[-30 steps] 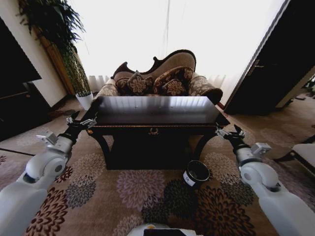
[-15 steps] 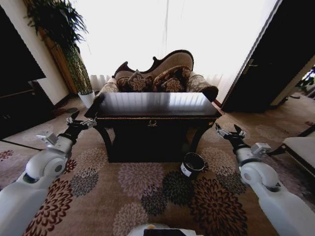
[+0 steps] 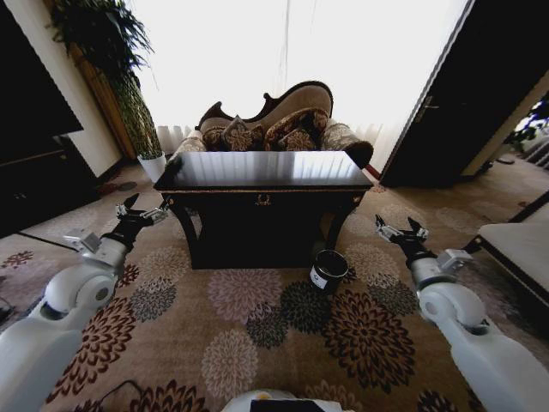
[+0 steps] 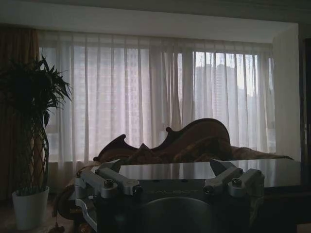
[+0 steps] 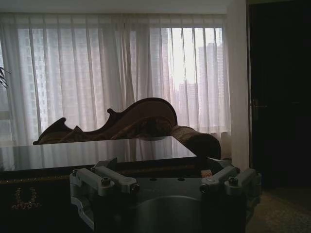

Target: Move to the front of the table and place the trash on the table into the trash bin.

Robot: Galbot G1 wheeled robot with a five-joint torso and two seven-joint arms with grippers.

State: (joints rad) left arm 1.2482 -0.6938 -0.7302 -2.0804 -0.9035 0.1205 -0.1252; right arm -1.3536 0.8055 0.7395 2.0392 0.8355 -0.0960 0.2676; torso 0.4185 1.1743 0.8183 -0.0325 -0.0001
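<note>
The dark glossy table stands ahead of me on the floral carpet, its gold emblem facing me. Glare covers its top, and the trash on it is hidden from me. The black trash bin sits on the carpet by the table's front right leg. My left gripper hangs open and empty short of the table's left corner. My right gripper is open and empty to the right of the bin. Both wrist views look low across the table top past open fingers.
A carved sofa with cushions stands behind the table, before bright curtains. A tall plant in a white pot is at the back left by a dark cabinet. A dark door and a white-topped piece are on the right.
The whole picture has shifted: the table and bin now look smaller and farther off, with more carpet in front. Both arms hold the same pose, grippers still open.
</note>
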